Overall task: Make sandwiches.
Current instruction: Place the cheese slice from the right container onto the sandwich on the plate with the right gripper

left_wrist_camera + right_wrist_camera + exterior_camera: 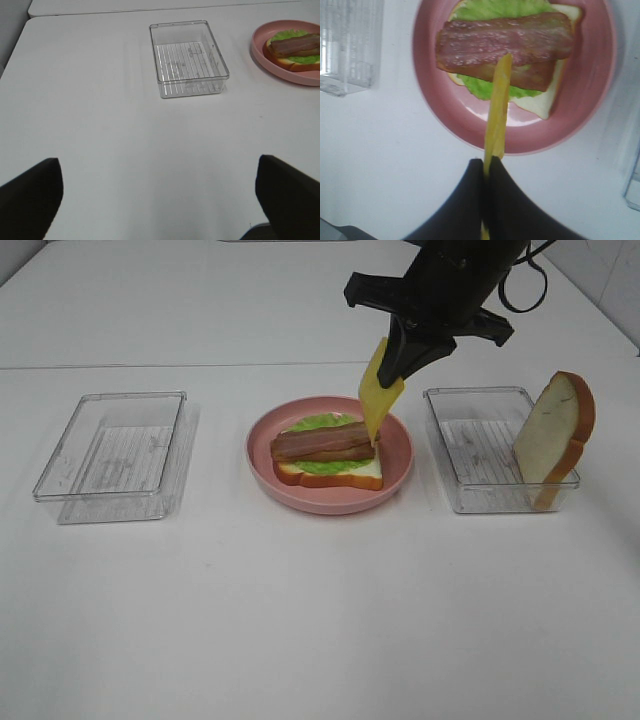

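On the pink plate (395, 480) lies a half-built sandwich (325, 452): white bread slice, green lettuce (485, 10) and brown bacon strips (505, 42). My right gripper (392, 365) hangs above the plate's right side, shut on a yellow cheese slice (378, 400) that dangles edge-down over the bacon. In the right wrist view the cheese slice (497, 112) runs from the gripper (486, 167) to the bacon. A second bread slice (555, 435) leans upright in the right tray. My left gripper (160, 190) is open, high over bare table, far from the sandwich (295, 50).
An empty clear plastic tray (115, 455) sits left of the plate, also seen in the left wrist view as the tray (187, 57). Another clear tray (480, 445) stands right of the plate. The white table continues toward the front edge.
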Robot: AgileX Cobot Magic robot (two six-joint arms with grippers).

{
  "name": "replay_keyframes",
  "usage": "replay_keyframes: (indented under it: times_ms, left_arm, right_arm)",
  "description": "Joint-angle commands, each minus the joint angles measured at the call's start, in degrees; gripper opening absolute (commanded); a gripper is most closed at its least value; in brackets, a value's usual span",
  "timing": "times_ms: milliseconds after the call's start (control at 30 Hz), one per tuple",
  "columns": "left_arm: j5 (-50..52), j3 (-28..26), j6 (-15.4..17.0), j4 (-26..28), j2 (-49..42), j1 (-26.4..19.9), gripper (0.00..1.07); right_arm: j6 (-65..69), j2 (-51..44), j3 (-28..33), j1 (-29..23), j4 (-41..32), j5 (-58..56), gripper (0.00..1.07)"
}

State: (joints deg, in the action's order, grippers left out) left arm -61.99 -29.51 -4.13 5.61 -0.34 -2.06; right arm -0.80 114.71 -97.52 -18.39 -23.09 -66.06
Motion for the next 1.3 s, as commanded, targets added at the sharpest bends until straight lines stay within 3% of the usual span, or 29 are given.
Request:
replay_keyframes:
  times_ms: [33,267,467,667,967,1300]
  left_arm:
    - [0.34,0.0,0.34,0.46,-0.97,-0.06,1.0]
    - [0.34,0.0,0.34,0.46,-0.97,-0.06,1.0]
    - [0.34,0.0,0.34,0.46,-0.97,-0.06,1.0]
    - [0.34,0.0,0.34,0.46,-0.97,-0.06,1.0]
    - [0.34,0.0,0.34,0.46,-0.97,-0.06,1.0]
    - [0.34,0.0,0.34,0.46,-0.97,-0.06,1.0]
  right_arm:
    - [-1.03,-0.4,-0.4,0.06,-2.81,1.55,0.0]
    - [-4.35,0.57,-0.4,0.06,-9.63,8.25,0.0]
    - [-14.95,5.39,-0.4,0.06,-25.95,8.65,0.0]
    - [-20.17,10.71,-0.4,0.0,-35.07,8.08,0.0]
    - [-21.37,15.07,-0.46,0.0,-35.92,8.25,0.0]
    - [-21.26,16.1,-0.74,0.06,-28.13,12.09,0.0]
